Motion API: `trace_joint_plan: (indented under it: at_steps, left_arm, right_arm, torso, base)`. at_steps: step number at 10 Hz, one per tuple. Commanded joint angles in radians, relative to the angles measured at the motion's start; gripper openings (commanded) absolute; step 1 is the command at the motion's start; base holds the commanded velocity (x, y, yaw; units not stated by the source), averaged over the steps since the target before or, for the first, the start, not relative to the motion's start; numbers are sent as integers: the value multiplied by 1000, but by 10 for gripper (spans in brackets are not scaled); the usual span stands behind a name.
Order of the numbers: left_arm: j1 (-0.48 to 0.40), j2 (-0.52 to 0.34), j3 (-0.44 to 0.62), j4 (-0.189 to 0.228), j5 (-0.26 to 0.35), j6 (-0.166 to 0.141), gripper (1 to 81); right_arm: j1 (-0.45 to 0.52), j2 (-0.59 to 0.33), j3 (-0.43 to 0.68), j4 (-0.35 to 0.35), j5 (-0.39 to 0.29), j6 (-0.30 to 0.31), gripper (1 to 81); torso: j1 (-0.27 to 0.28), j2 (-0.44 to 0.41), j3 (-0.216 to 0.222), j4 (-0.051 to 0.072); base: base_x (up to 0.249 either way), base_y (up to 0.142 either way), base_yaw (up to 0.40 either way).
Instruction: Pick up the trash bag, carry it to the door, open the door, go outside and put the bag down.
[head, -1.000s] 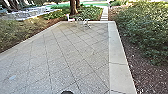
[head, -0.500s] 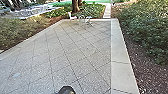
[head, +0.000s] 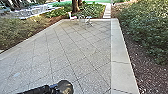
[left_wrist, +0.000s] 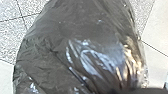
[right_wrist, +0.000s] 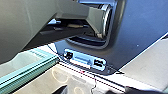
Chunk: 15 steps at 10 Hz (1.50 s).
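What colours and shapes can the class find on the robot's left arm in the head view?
The left arm is black, with tube-like segments and a rounded, drum-like joint whose face looks dark grey. No lettering or cable can be made out.

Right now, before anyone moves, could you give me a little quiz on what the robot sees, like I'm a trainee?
1. True or false: in the head view, leafy shrubs grow to the right of the paving.
2. Which thing shows large in the left wrist view?
a) a cardboard box
b) a dark, shiny bag
c) a red bucket
3. Fill in: the tree trunk stands beyond the ____ end of the paving.

Key: 1 true; 2 b; 3 far
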Motion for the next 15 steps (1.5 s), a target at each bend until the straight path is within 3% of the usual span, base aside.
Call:
trace_joint_plan:
  at_steps: [1, 3, 4, 8, 9, 10, 12, 13, 15]
  left_arm:
    - [-192, -84, -56, -20, 120, 2, 10]
    - [-193, -84, -56, -18, 122, 2, 10]
    - [-192, -82, -54, -18, 122, 2, 811]
    - [-161, -70, -51, -15, 137, 6, 811]
    - [-114, -50, -53, -11, 138, 15, 811]
    - [-55, -18, -56, 6, 129, 20, 811]
    - [84, 36, -64, 81, 74, 20, 811]
    - [150, 63, -68, 129, 34, 20, 811]
    - [273, 94, -68, 192, -16, 20, 811]
  right_arm:
    - [2, 27, 17, -4, -71, -5, 811]
    - [2, 27, 17, -5, -71, -5, 811]
    - [1, 27, 16, -7, -71, -5, 811]
    - [1, 27, 13, -4, -70, -5, 811]
    - [1, 28, 13, -2, -70, -5, 811]
    - [2, 28, 13, -2, -70, -5, 811]
    - [1, 28, 13, -1, -70, -5, 811]
    - [2, 27, 13, -1, -70, -3, 811]
    - [1, 27, 13, -1, -70, -2, 811]
  torso:
    - [0, 0, 0, 0]
    - [0, 0, 0, 0]
    - [0, 0, 0, 0]
    - [0, 0, 0, 0]
    - [0, 0, 75, 0]
    - [0, 0, 99, 0]
    - [0, 0, 132, 0]
    - [0, 1, 165, 21]
    - [0, 0, 216, 28]
  base:
    - [0, 0, 0]
    - [0, 0, 0]
    - [0, 0, 0]
    - [0, 0, 0]
    - [0, 0, 0]
    - [0, 0, 0]
    - [0, 0, 0]
    - [0, 0, 0]
    - [0, 0, 0]
